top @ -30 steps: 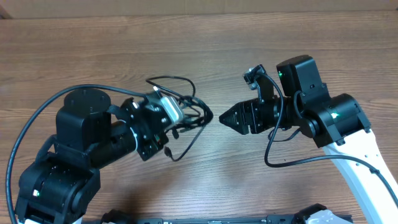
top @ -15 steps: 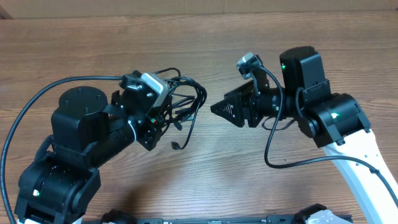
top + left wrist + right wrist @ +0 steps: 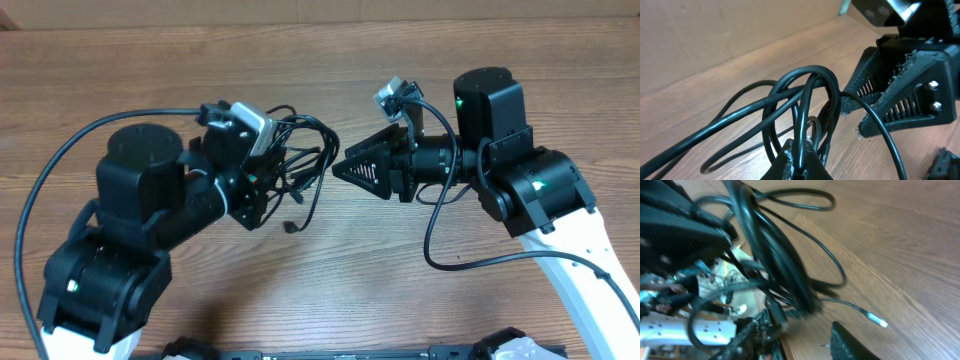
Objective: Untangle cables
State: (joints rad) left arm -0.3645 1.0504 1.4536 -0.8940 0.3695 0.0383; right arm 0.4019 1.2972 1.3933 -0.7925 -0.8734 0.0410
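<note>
The overhead view looks down at a slant on part of the desk (image 3: 320, 60). The left wrist view faces right past the left hand (image 3: 799, 162), and the right wrist view faces left past the right hand (image 3: 795, 340), both very near. All three views share the cables (image 3: 300, 160).

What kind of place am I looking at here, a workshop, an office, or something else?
Probably a robotics lab or test bench: a left arm and a right arm face each other over a wood-grain table, and the left gripper pinches a tangle of thin black cables.
</note>
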